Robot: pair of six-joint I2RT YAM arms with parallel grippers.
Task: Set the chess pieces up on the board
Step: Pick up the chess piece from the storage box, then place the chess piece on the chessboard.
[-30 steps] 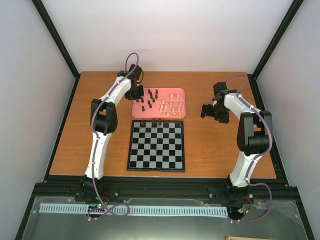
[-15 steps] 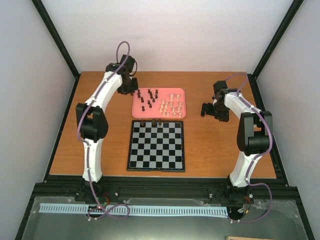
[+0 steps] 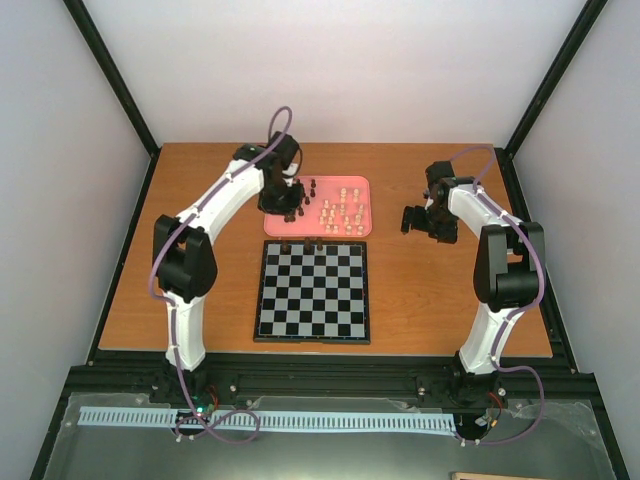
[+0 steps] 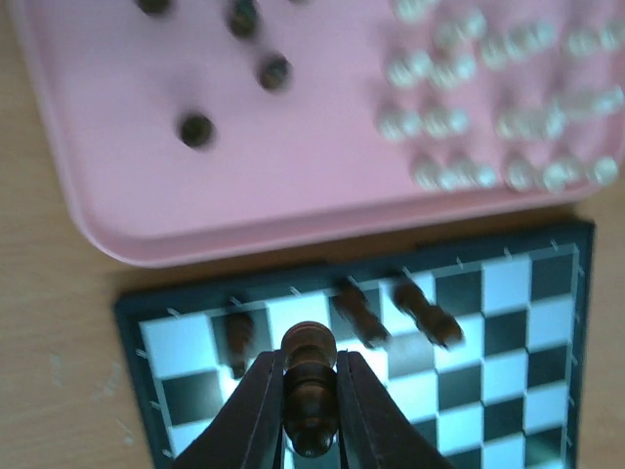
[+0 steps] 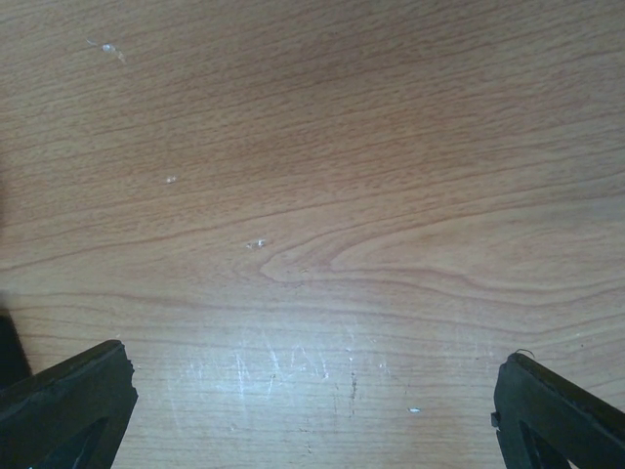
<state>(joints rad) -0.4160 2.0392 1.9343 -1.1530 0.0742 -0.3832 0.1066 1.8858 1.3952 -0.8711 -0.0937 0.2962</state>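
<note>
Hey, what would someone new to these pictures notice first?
The pink tray sits at the table's far side, with cream pieces crowding its right half and a few dark pieces on its left. Just nearer lies the board, with only three pieces on its far row. The left gripper hangs by the tray's left side, shut on a dark piece.

Wooden table (image 3: 430,300) under board (image 3: 312,300) and pink tray (image 3: 310,230)

Left arm (image 3: 215,200) stretched forward, left fingers (image 4: 244,425) clamped on a dark piece (image 4: 310,386) — right fingers (image 5: 63,401) spread wide.
</note>
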